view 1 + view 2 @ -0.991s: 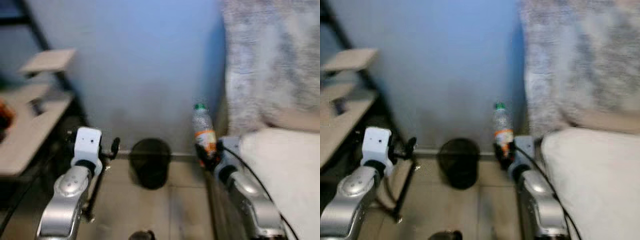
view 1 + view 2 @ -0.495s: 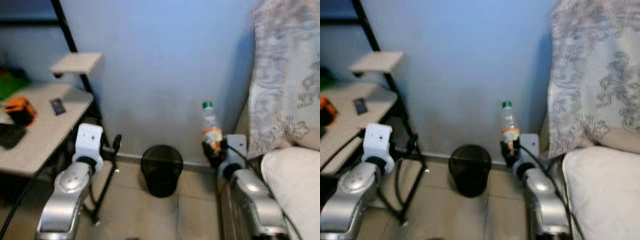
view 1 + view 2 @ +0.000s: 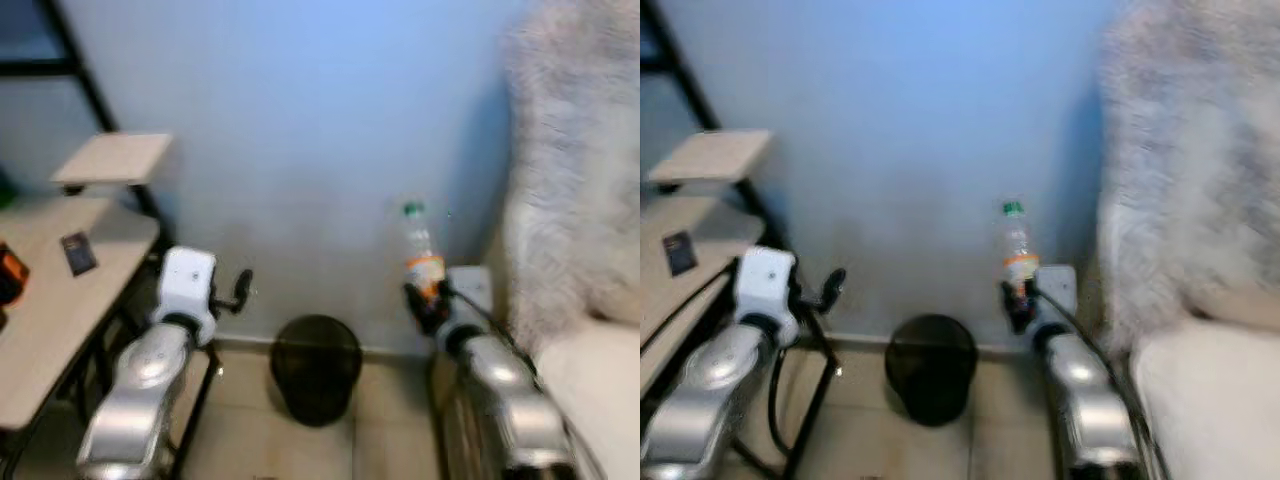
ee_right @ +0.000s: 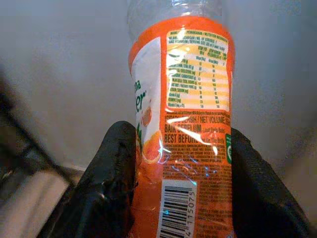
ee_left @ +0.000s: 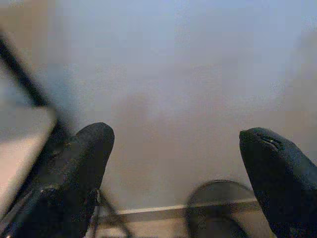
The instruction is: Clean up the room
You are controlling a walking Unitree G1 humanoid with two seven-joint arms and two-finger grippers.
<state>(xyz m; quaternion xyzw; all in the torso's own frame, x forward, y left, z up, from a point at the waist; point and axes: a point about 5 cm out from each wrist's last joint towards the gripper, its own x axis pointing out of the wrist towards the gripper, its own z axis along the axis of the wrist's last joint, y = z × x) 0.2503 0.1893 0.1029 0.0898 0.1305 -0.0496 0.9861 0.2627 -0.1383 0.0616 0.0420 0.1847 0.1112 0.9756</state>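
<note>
While the right gripper [image 4: 181,163] clamps an upright clear plastic bottle with an orange label [image 3: 421,250], the left gripper [image 5: 181,168] gapes wide — a round black mesh wastebasket [image 3: 316,368] between them.

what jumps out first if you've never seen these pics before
The clear plastic bottle with an orange label and green cap stands out, held upright in the right gripper against the blue wall. Below it on the floor, between the arms, sits a black mesh wastebasket. The left gripper hangs open.
</note>
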